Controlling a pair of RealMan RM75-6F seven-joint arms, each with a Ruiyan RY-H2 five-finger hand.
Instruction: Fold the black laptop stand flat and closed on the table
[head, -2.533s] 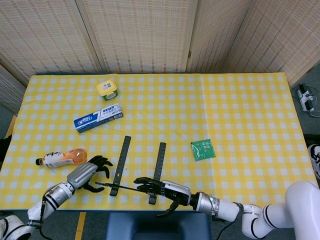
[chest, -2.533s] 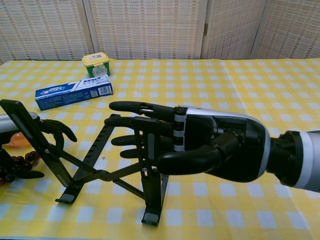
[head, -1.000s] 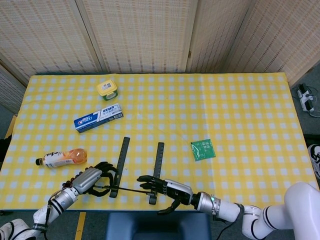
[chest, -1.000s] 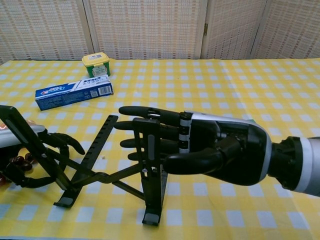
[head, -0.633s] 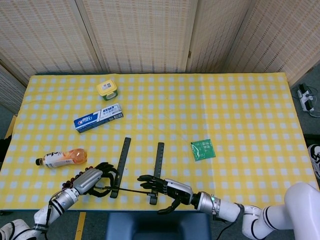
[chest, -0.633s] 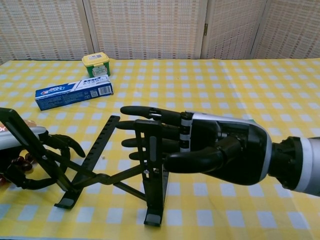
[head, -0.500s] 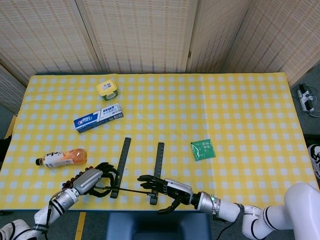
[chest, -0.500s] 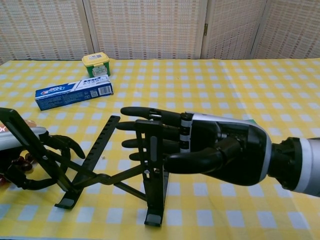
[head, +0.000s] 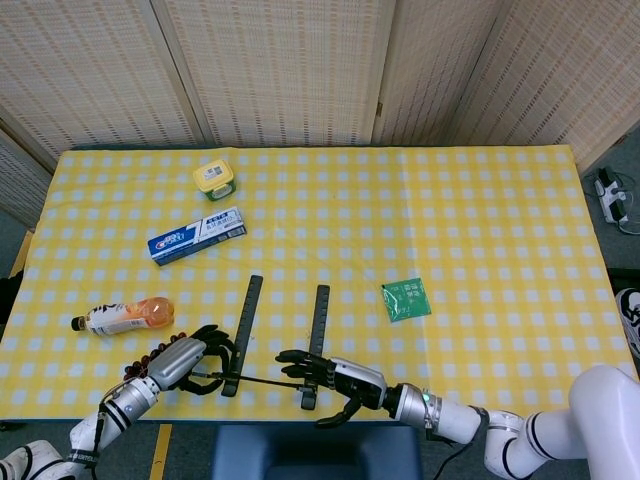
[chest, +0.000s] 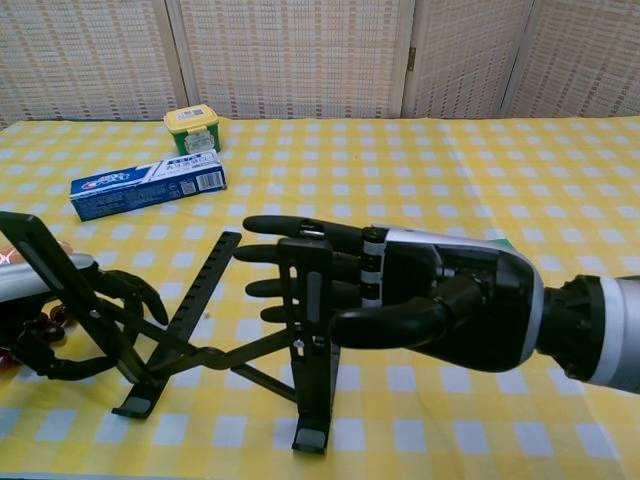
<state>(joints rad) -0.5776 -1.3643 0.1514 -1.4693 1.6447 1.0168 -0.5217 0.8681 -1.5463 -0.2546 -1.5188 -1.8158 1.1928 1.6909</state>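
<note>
The black laptop stand (chest: 240, 340) sits at the near table edge, still spread open, its two arms joined by thin crossed struts. The right hand (chest: 420, 305) reaches across the right arm, fingers (chest: 290, 228) behind it, straight and slightly apart, thumb on its near side; it presses rather than grips. The left hand (chest: 70, 320) sits just outside the left arm with its fingers (chest: 140, 290) curled loosely round it; whether they truly clamp it I cannot tell.

The stand looks like rigid, thin metal, light enough to skid on the checked tablecloth (head: 500, 220), so both arms probably need pushing toward each other evenly. The scissor struts between the two sets of fingertips look like pinch points; the safer hold seems to be on the flat outer faces of the arms, low down, away from the hinge.

Just beyond the left fingers lies a small bottle of orange drink (head: 125, 316), its label unreadable. Beyond the right fingertips and off to their right lies a green sachet (head: 405, 299), print too small to make out. Further out from the left hand is a blue toothpaste box (chest: 148, 183) with white lettering I cannot read, and past it a yellow-lidded green tub (chest: 191, 127)
</note>
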